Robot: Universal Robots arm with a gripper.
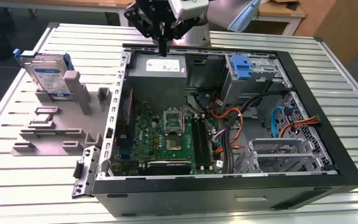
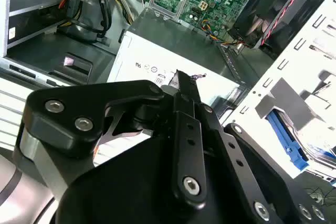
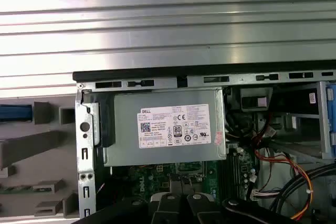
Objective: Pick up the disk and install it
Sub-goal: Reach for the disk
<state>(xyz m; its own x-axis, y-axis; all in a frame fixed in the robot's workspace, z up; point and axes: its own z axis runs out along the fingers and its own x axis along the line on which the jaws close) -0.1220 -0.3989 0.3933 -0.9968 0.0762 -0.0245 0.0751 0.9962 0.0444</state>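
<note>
Your pincer hangs over the rear of the open case, tips pointing down just above the power supply without touching it. Its fingers look pressed together into one narrow stem, with nothing between them, and the second wrist view shows the same. The disk is well apart from the pincer. It stands on edge in the grey holder on the bench, beyond the case wall toward the exterior view's left. Nothing is picked up yet, so I judge the reach for the disk to be the step in hand. To do it well, spread the jaws wider than the disk is thick before you descend. Come in from above its upper edge and close squarely on the two flat faces. Stay high enough to clear the case wall that lies between the pincer and the holder. The blue bracket on the pincer's other side is fixed to the drive bay and is not your target
</note>
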